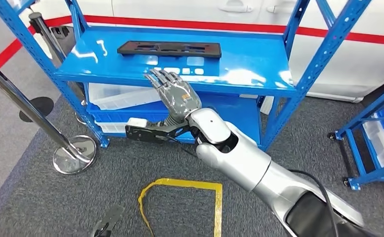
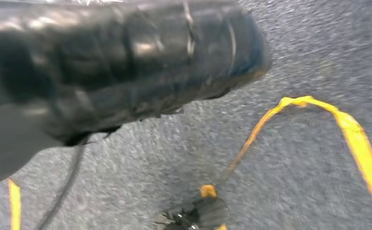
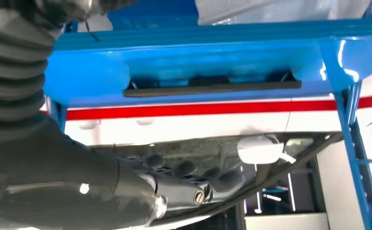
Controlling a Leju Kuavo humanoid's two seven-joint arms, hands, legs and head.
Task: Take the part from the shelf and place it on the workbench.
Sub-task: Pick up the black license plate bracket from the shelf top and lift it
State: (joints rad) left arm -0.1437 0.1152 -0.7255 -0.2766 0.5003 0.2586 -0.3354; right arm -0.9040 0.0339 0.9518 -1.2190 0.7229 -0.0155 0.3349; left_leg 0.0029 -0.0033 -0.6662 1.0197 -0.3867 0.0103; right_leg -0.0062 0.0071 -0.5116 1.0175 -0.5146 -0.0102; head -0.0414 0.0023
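Observation:
The part (image 1: pixel 169 48) is a flat black rectangular plate with cut-outs, lying on the top board of the blue shelf (image 1: pixel 259 66). In the right wrist view the part (image 3: pixel 212 87) appears edge-on. My right hand (image 1: pixel 172 91) is raised at the shelf's front edge, just short of the part, with its fingers spread and nothing in them. The dark fingers (image 3: pixel 188 175) reach forward, clear of the part. A small dark piece of my left hand (image 1: pixel 106 222) hangs low over the floor, and how its fingers stand is unclear.
Clear plastic bins (image 1: pixel 115 96) sit on the lower shelf board. Two chrome stanchions stand on the left, one with a round base (image 1: pixel 73 155). A yellow tape outline (image 1: pixel 180 185) marks the grey carpet. A second blue rack (image 1: pixel 372 143) stands on the right, and a white car (image 1: pixel 353 59) is behind.

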